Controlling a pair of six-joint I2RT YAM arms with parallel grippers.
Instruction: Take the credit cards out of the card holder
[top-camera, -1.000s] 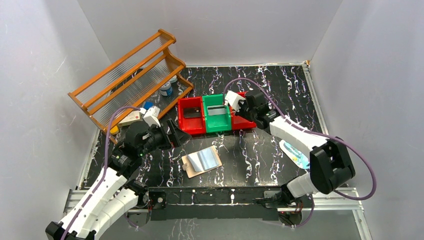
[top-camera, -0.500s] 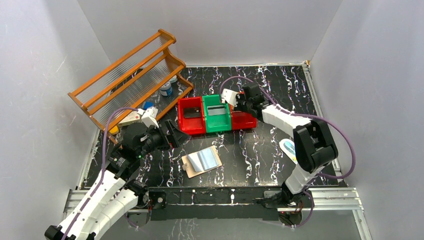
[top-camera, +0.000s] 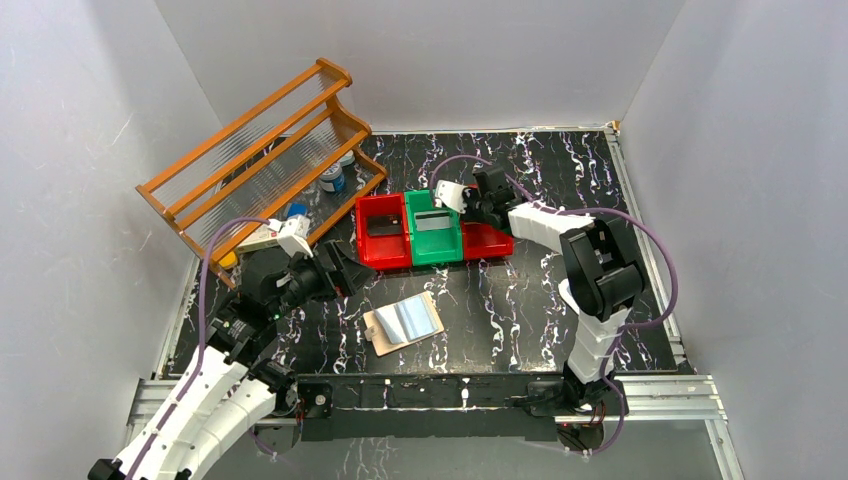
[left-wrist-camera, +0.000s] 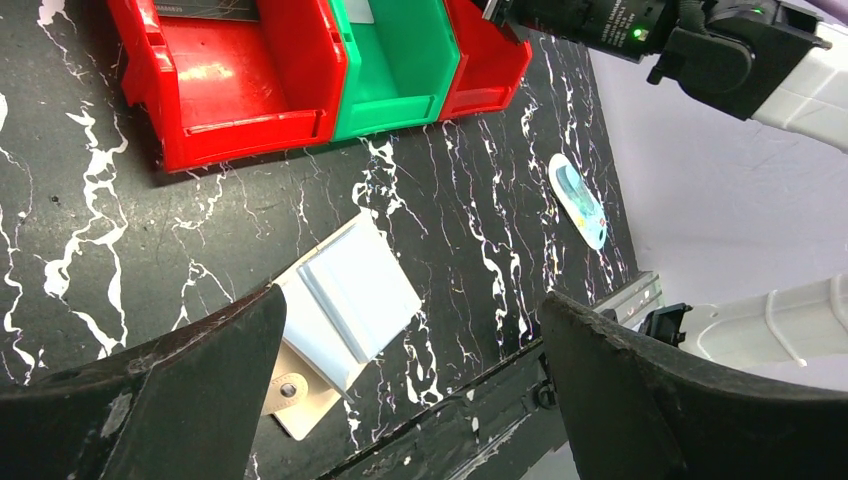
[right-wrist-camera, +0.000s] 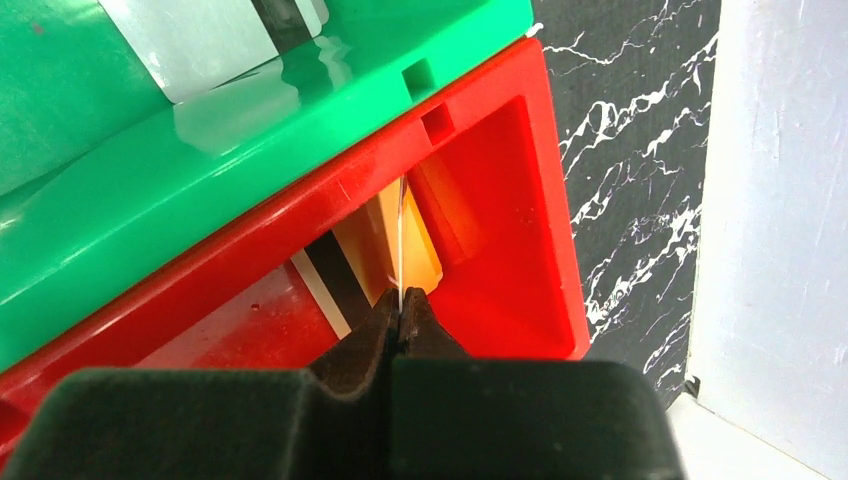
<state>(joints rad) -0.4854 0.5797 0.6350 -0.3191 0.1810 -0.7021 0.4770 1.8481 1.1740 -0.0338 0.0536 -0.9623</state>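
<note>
The card holder (top-camera: 403, 322) lies open on the table, tan with pale blue sleeves (left-wrist-camera: 350, 295) facing up. My left gripper (top-camera: 345, 268) hovers just left of and above it, open and holding nothing (left-wrist-camera: 412, 300). Over the right red bin (top-camera: 490, 243), my right gripper (top-camera: 478, 205) is shut on the orange-gold credit card (right-wrist-camera: 385, 245), which I see edge-on between the fingertips (right-wrist-camera: 400, 310). A silvery grey card (top-camera: 434, 222) lies in the green bin (right-wrist-camera: 300, 110). A dark card (top-camera: 383, 226) lies in the left red bin (left-wrist-camera: 230, 90).
The three bins stand side by side mid-table. A wooden rack (top-camera: 260, 150) with small items stands at the back left. A white-and-teal oval object (left-wrist-camera: 578, 198) lies on the table to the right. White walls enclose the table.
The right arm's elbow has swung in to the left, and its gripper has shifted slightly left over the right red bin, still gripping the card. The left gripper has edged a little up and left.
</note>
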